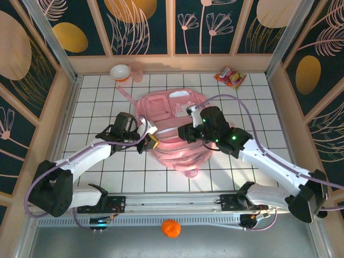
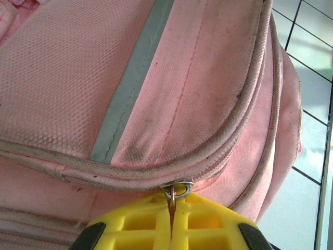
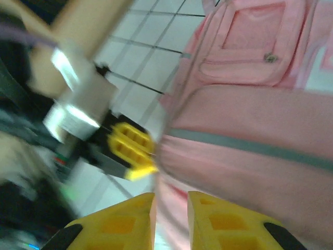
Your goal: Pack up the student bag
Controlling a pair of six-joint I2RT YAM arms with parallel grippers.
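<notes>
Student bag (image 1: 177,115), pink and soft, is lying flat in the middle of the white tiled counter (image 1: 94,99) with its front pockets facing up and 1 strap trailing toward the back left. It is probably lying this way so that both arms can be working on it from the near edge.

The left arm (image 1: 80,161) and the right arm (image 1: 269,161) are converging on the bag's near side. The left claw (image 2: 171,205) is sitting against the bag's left edge, its yellow fingers pressed together and pinching the zipper pull (image 2: 176,190) just under the piped seam, below a grey stripe (image 2: 130,83). That grip suggests it is getting ready to drag the slider along and open a compartment.

The right claw (image 3: 170,200) is hovering just beside the same edge with its fingers narrowly parted. Pink fabric is showing in the gap, but none is being pinched. It is likely getting ready to steady the cloth so the zipper is running against tension and not bunching.

Possible contents are waiting well apart from the student bag: a small bowl (image 1: 120,71) at the back left, a snack packet (image 1: 230,77) at the back right, and an orange ball (image 1: 171,228) lying in front of the arm bases. Packing itself seems not yet started.
</notes>
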